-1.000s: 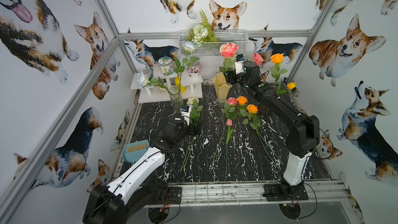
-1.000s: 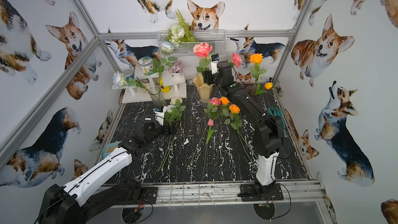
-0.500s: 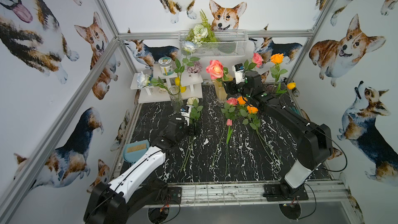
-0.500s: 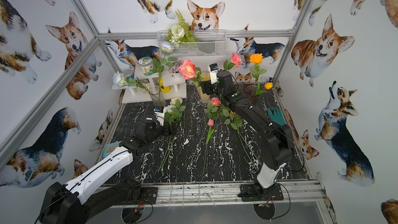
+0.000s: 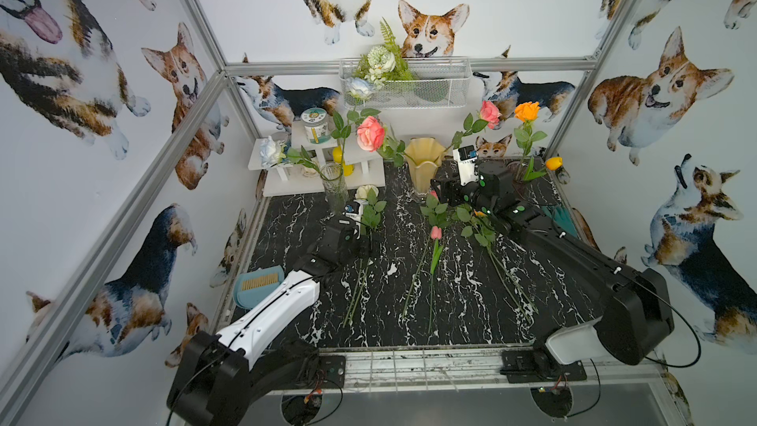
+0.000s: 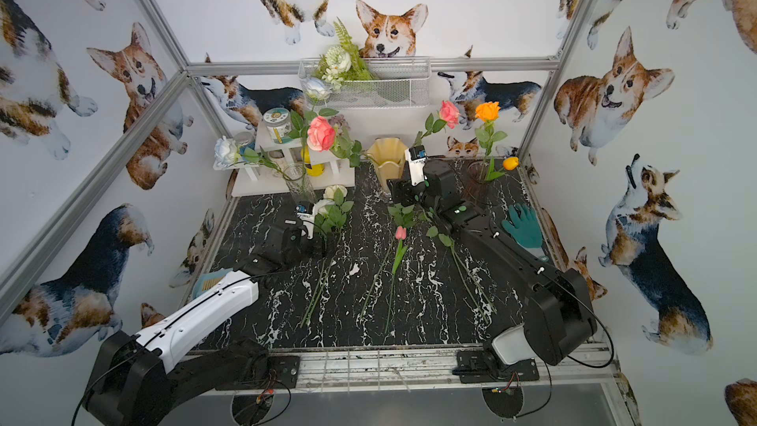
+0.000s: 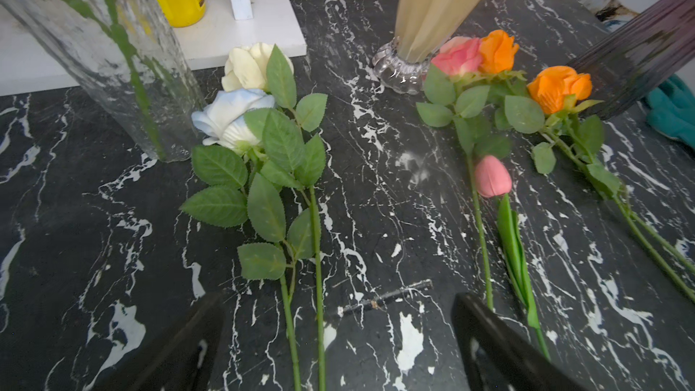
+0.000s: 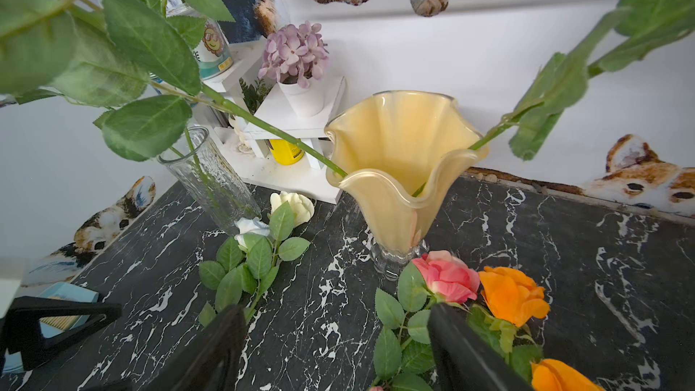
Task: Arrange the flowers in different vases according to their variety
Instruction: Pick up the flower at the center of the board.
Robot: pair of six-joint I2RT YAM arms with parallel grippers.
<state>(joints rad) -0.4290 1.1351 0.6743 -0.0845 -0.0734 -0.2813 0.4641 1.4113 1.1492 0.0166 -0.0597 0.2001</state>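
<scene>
Top views, both: the white roses are seen lying on the table, stems run back toward its front edge, blooms just beside the clear vase. The left gripper is set over those stems and is judged the nearer one. Left wrist view: the two stems are framed between widely parted, empty jaws and are not gripped. Right wrist view: the right gripper is held parted and empty before the cream vase, with a lying pink rose just beside one finger.

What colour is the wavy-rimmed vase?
The vase is cream-yellow, clearest in the right wrist view.
</scene>
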